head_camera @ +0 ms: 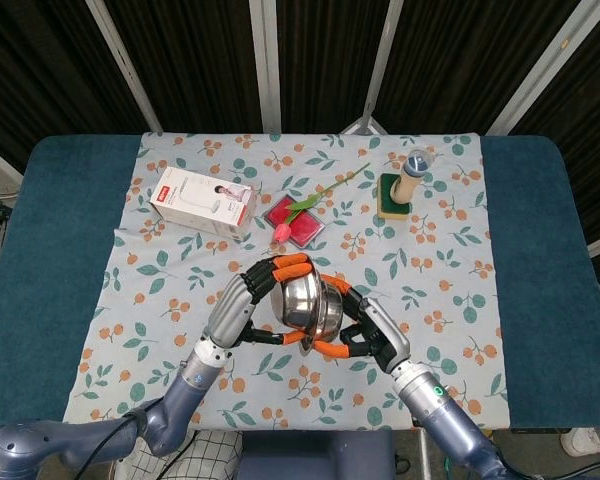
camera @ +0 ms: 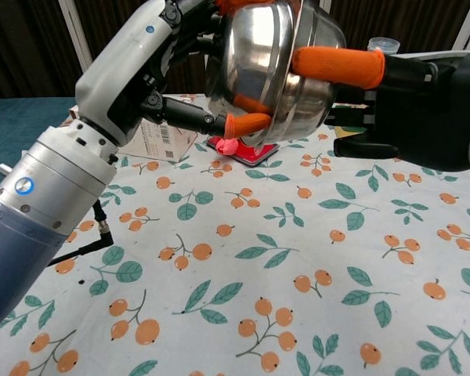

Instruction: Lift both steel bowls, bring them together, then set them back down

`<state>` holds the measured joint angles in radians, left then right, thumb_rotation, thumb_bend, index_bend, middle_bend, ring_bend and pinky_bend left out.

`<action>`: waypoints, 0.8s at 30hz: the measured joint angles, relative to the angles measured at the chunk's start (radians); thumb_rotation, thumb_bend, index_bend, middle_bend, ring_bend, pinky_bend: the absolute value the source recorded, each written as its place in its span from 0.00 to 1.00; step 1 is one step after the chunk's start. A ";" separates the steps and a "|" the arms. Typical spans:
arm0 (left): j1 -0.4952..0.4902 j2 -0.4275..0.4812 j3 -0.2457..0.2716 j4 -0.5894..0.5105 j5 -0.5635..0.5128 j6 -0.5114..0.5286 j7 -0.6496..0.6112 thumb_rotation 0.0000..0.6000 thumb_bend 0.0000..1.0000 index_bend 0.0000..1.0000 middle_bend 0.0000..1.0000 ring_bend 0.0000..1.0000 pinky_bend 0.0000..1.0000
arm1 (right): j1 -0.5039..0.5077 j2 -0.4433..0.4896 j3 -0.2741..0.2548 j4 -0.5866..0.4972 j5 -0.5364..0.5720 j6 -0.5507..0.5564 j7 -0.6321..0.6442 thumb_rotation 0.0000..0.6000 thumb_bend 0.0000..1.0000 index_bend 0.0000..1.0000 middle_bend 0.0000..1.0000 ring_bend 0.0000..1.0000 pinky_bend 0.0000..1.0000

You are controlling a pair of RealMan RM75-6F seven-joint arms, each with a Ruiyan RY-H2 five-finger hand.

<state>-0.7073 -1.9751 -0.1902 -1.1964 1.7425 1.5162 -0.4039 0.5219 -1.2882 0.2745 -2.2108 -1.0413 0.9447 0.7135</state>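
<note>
The left hand [head_camera: 242,308] grips one steel bowl [head_camera: 298,298] with orange-tipped fingers [head_camera: 292,262] curled over its rim, and the right hand [head_camera: 372,332] grips the second steel bowl [head_camera: 327,318] the same way — the two bowls are pressed together, touching, raised above the near middle of the surface [head_camera: 60,300]. In the chest view they sit high in front of the camera, tilted on edge. The surface carries a floral cloth [head_camera: 450,330] between bare teal margins; dark panels and pale struts stand behind. On the cloth's far half lie one white box [head_camera: 202,201] toward the left, one red tray [head_camera: 295,221] with a tulip [head_camera: 285,231] across it at the middle, and one green sponge [head_camera: 392,200] bearing a small bottle [head_camera: 413,170] to the right.
</note>
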 measured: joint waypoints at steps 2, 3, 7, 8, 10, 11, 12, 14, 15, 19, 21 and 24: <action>-0.003 -0.006 0.001 0.005 0.001 0.004 0.004 1.00 0.49 0.48 0.61 0.48 0.69 | 0.000 -0.002 0.000 -0.004 0.008 0.005 -0.009 1.00 0.40 1.00 0.95 1.00 1.00; -0.004 -0.006 0.001 0.006 0.001 0.005 0.005 1.00 0.49 0.48 0.61 0.48 0.69 | 0.000 -0.002 0.001 -0.006 0.012 0.008 -0.014 1.00 0.40 1.00 0.95 1.00 1.00; -0.002 -0.001 0.004 0.003 0.005 0.017 0.008 1.00 0.49 0.48 0.61 0.48 0.69 | -0.006 0.008 0.009 -0.007 0.029 0.012 -0.017 1.00 0.40 1.00 0.95 1.00 1.00; -0.001 0.005 0.006 0.000 0.008 0.022 0.009 1.00 0.49 0.48 0.61 0.48 0.69 | -0.009 0.014 0.013 -0.004 0.032 0.011 -0.011 1.00 0.40 1.00 0.95 1.00 1.00; 0.002 0.016 0.008 -0.006 0.011 0.030 0.011 1.00 0.49 0.48 0.61 0.48 0.69 | -0.013 0.022 0.019 0.002 0.037 0.007 0.000 1.00 0.40 1.00 0.95 1.00 1.00; 0.004 0.025 0.009 -0.010 0.013 0.034 0.012 1.00 0.49 0.48 0.61 0.48 0.69 | -0.015 0.027 0.022 0.006 0.038 0.005 0.007 1.00 0.40 1.00 0.95 1.00 1.00; 0.006 0.032 0.010 -0.015 0.014 0.037 0.013 1.00 0.49 0.48 0.61 0.48 0.69 | -0.018 0.034 0.026 0.012 0.040 0.000 0.018 1.00 0.40 1.00 0.95 1.00 1.00; 0.009 0.050 0.010 -0.029 0.014 0.042 0.016 1.00 0.49 0.48 0.61 0.48 0.69 | -0.023 0.044 0.032 0.024 0.042 -0.010 0.036 1.00 0.40 1.00 0.95 1.00 1.00; 0.010 0.057 0.010 -0.036 0.014 0.043 0.018 1.00 0.49 0.48 0.61 0.48 0.69 | -0.026 0.051 0.037 0.034 0.042 -0.017 0.049 1.00 0.40 1.00 0.95 1.00 1.00; 0.014 0.083 0.011 -0.061 0.009 0.041 0.027 1.00 0.49 0.48 0.61 0.48 0.69 | -0.035 0.070 0.052 0.065 0.036 -0.045 0.089 1.00 0.40 1.00 0.95 1.00 1.00; 0.014 0.087 0.014 -0.068 0.008 0.037 0.033 1.00 0.49 0.48 0.61 0.48 0.69 | -0.040 0.078 0.057 0.072 0.029 -0.059 0.105 1.00 0.40 1.00 0.95 1.00 1.00; 0.010 0.087 0.018 -0.071 0.009 0.032 0.038 1.00 0.49 0.48 0.61 0.48 0.69 | -0.044 0.086 0.061 0.074 0.016 -0.077 0.123 1.00 0.40 1.00 0.95 1.00 1.00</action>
<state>-0.6969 -1.8885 -0.1721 -1.2671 1.7519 1.5487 -0.3661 0.4776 -1.2024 0.3359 -2.1370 -1.0257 0.8676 0.8366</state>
